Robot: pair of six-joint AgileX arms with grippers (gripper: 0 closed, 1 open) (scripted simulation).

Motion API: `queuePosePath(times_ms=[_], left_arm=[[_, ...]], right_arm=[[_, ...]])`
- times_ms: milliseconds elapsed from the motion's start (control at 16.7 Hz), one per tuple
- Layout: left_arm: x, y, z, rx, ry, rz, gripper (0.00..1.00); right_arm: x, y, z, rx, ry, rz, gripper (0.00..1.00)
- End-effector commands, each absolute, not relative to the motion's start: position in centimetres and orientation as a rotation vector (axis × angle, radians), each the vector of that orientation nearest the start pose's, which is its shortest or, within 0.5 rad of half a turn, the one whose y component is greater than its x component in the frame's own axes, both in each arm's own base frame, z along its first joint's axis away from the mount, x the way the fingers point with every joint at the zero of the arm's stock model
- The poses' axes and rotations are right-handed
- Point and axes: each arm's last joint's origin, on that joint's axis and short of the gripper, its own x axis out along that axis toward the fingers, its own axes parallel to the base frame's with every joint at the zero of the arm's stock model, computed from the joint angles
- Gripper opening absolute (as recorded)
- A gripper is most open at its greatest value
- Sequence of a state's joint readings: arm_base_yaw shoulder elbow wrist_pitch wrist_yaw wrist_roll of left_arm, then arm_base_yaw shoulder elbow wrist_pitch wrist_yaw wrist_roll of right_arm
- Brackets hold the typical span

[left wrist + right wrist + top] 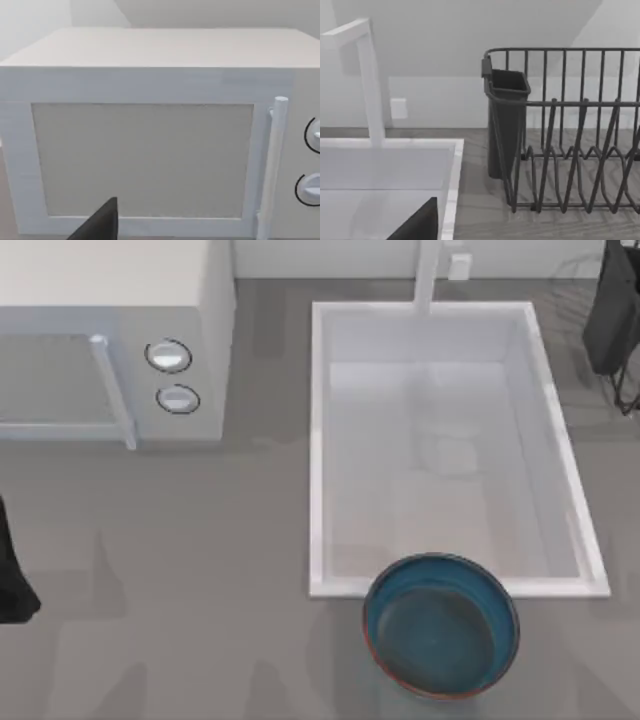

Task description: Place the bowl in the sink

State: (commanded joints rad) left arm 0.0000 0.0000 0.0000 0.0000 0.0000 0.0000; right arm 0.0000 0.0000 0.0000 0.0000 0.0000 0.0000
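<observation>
Left end effector [10, 575] sits at the worktop's left edge, a dark shape partly cut off in the top view; can't tell if its fingers are open or closed. In the left wrist view one dark finger tip [100, 224] shows low in front of the microwave [150, 145]. Right end effector [612, 315] is out of the top view, in front of the dish rack [570, 135] (finger state can't be told either). Its wrist view shows one dark tip [422, 222] above the sink rim.

Bowl [441, 625] stands upright on the grey worktop [200, 570] near the near edge, right of centre, its far side overlapping the sink's near rim as seen from above. Teal-blue glaze, thin reddish-brown rim, darker inside. Neither end effector touches it; both are well apart from it.

Sink [325, 440] is a white rectangular basin running from the far edge toward the bowl, faucet [428, 275] at its far end. Microwave occupies the far left corner, two round knobs [168, 356] on its right side. Dish rack has a dark cutlery cup [505, 120] on the sink side.
</observation>
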Motion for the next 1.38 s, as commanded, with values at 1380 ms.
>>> queuePosePath(times_ms=[1380], left_arm=[[10.6, -0.1, 16.0, 0.000, 0.000, 0.000, 1.00]], right_arm=[[22.6, 14.7, 23.2, 0.041, 1.483, 0.024, 1.00]])
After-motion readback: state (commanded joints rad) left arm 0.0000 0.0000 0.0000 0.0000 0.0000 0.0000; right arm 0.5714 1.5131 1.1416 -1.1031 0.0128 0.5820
